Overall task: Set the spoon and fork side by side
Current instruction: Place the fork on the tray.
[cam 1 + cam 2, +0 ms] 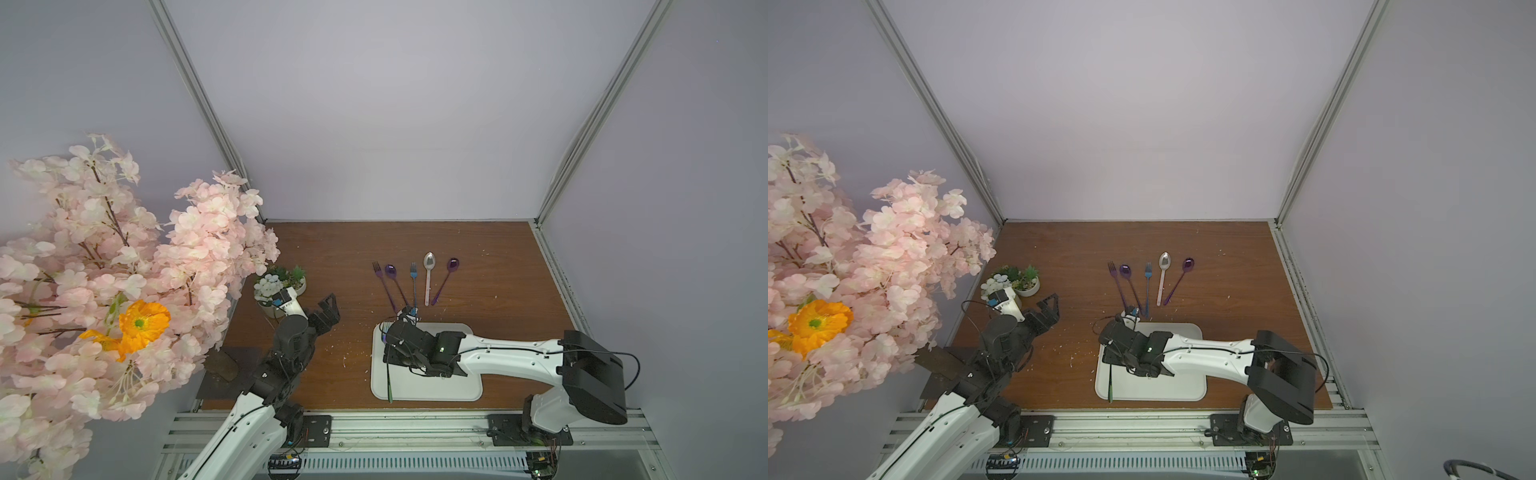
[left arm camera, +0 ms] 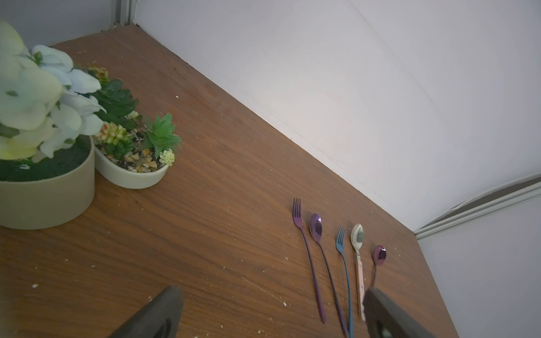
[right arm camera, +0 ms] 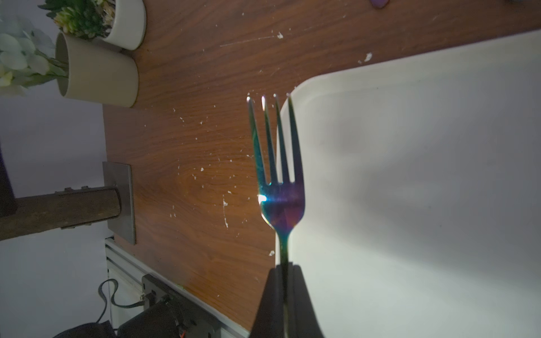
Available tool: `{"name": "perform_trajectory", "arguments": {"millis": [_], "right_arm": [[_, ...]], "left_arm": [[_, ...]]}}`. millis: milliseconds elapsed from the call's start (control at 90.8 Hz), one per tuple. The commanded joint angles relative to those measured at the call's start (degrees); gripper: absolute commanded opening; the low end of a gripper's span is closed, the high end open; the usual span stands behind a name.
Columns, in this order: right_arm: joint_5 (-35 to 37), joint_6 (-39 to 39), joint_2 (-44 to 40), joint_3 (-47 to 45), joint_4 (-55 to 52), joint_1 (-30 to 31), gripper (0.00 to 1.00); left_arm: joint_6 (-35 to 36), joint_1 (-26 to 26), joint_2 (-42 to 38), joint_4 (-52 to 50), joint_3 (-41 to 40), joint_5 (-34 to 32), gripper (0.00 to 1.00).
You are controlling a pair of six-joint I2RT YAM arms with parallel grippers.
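Right gripper (image 3: pixel 285 267) of mine pinches the iridescent fork (image 3: pixel 281 202) just below its head, over the tray (image 3: pixel 409 146) rim. I judge this grip suits laying it flat beside the unpaired purple spoon (image 1: pixel 452 264). Only my wrist view shows the pinch. Both top views show the cutlery row (image 1: pixel 413 282) and my left gripper (image 1: pixel 327 312), spread and holding nothing.

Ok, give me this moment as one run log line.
right gripper: shut on iridescent fork | position: at tray edge | left gripper: open, empty | cutlery row: two forks, three spoons
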Motion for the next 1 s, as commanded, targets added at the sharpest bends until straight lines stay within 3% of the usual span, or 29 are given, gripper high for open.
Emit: {"name": "perform_trajectory", "arguments": {"millis": [0, 991], "right_arm": [[0.7, 2.2, 2.4, 0.8, 3.3, 0.0, 0.00], [-0.2, 0.8, 11.1, 4.7, 3.3, -2.1, 0.00]], "left_arm": [[-0.2, 0.4, -0.9, 1.1, 0.1, 1.1, 0.99], [-0.4, 0.4, -1.8, 1.2, -0.6, 1.5, 0.99]]}}
